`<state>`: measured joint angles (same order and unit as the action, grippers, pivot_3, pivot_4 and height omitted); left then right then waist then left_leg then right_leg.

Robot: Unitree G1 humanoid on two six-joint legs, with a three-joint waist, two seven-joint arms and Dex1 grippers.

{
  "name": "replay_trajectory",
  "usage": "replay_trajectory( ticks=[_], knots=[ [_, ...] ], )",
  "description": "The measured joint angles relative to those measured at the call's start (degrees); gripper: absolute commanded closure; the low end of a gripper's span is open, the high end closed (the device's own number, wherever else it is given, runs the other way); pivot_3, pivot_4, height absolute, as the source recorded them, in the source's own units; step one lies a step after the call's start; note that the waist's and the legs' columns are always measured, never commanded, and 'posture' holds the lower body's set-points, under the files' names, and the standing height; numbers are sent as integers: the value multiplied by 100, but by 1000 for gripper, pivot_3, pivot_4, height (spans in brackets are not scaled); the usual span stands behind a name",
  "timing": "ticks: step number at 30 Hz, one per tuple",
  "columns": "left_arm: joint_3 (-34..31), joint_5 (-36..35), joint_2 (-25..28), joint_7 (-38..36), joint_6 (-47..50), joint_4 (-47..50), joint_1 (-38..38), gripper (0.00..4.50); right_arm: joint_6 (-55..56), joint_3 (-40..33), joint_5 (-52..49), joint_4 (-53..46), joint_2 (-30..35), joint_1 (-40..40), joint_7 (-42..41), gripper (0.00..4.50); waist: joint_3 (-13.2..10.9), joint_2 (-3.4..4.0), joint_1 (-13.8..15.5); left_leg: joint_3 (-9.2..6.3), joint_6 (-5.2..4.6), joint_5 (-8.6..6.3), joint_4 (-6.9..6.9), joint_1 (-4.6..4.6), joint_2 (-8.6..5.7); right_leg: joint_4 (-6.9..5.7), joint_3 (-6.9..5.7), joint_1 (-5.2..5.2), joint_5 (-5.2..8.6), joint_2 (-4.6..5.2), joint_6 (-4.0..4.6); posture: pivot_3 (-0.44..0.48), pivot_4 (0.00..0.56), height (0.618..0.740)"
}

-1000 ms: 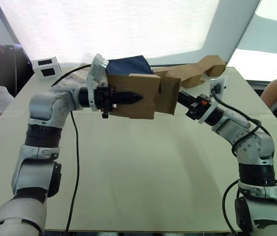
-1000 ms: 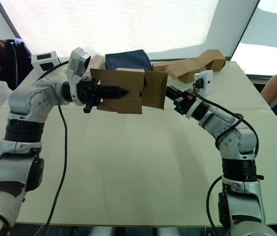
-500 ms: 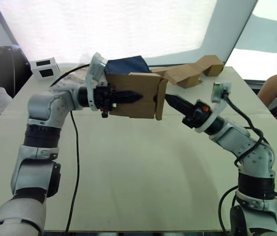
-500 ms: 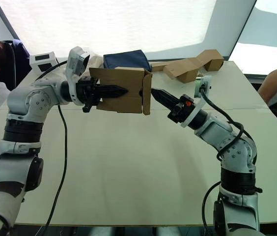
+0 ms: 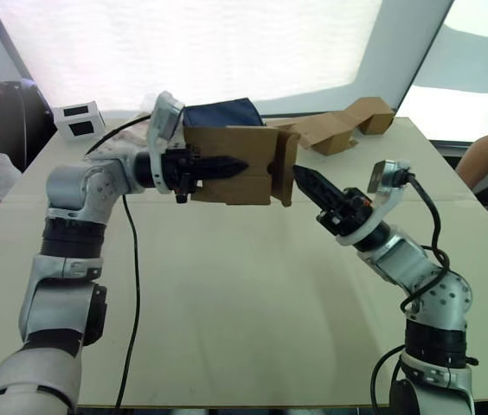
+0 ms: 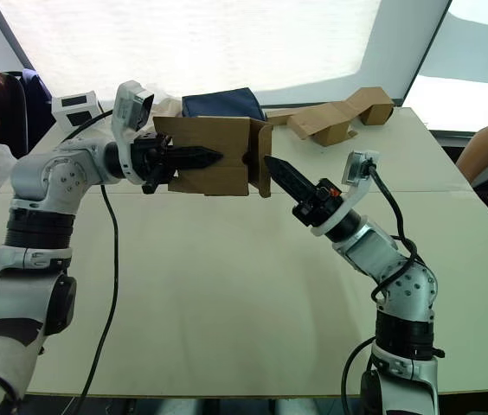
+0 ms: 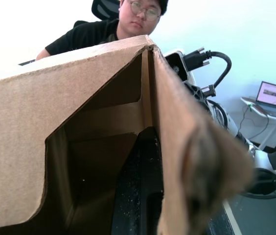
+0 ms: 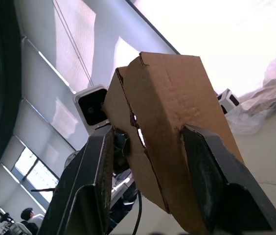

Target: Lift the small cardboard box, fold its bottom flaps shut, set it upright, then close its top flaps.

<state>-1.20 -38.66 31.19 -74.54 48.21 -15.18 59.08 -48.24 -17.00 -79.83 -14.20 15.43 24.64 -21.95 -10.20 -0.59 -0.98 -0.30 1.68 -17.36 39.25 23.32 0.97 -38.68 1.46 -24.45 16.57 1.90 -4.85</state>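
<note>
The left end effector (image 5: 227, 166) is clamped on the small cardboard box (image 5: 235, 164), held above the counter (image 5: 244, 294). The right end effector (image 6: 280, 173), fingers apart, sits just beside the box's flaps (image 5: 285, 169). The far end of the box is visible.

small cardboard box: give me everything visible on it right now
The small cardboard box is plain brown corrugated cardboard, held in the air above the table, lying sideways. The left gripper holds it at one end, one finger reaching inside, as the left wrist view shows. At the other end a flap stands partly folded. The right gripper, open, points at that flap, just short of it.
</note>
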Motion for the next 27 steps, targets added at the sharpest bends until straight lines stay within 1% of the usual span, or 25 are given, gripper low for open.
replay_trajectory(
  ticks=[1,2,3,5,6,19,21,22,23,27],
  knots=[
    [-4,-14,0,0,5,0,0,4500,11,2,-25,0,-34,-14,16,2779,0,0,-2,0,0,0,0,0,0,0,0,0,0,0,0,0,150,740],
    [-5,-30,-1,0,10,0,1,4500,34,18,-29,0,-61,-22,22,2942,0,0,-5,0,0,0,0,-1,0,-1,1,0,0,0,0,0,150,740],
    [-8,-43,-1,0,15,0,2,4500,58,35,-25,0,-83,-26,25,3266,0,0,-7,0,0,0,0,-1,0,-1,0,0,0,-1,0,0,150,740],
    [-10,-72,-2,1,25,1,2,4500,104,81,-17,0,-100,-64,30,4240,0,0,-4,0,0,0,0,-1,0,-1,0,0,0,-1,0,0,150,740],
    [-11,-79,-2,3,28,2,2,4500,119,99,-13,0,-124,-87,39,4465,0,0,-3,0,0,0,0,-1,0,-1,0,0,0,-1,0,0,150,740],
    [-12,-90,2,31,46,63,1,4500,358,210,93,52,-211,-99,82,4465,0,1,-4,0,0,0,0,-1,0,-1,0,0,0,-1,0,0,150,740],
    [-12,-90,5,31,45,63,1,4500,376,210,97,52,-210,-99,82,3959,0,0,-4,0,0,0,0,-1,0,-1,0,0,0,-1,0,0,150,740],
    [-13,-90,9,31,45,63,1,4500,412,209,102,52,-210,-100,82,3814,0,0,-3,0,0,0,0,-1,0,-1,0,0,0,-1,0,0,150,740],
    [-13,-90,10,31,45,62,1,4500,430,205,102,52,-210,-100,82,3350,0,0,-3,0,0,0,0,-1,0,-1,0,0,0,-1,0,0,150,740],
    [-13,-90,10,31,45,62,1,4500,496,183,64,128,-223,-121,129,1883,0,0,-3,0,0,0,0,-1,0,-1,0,0,0,-1,0,0,150,740]
  ],
)
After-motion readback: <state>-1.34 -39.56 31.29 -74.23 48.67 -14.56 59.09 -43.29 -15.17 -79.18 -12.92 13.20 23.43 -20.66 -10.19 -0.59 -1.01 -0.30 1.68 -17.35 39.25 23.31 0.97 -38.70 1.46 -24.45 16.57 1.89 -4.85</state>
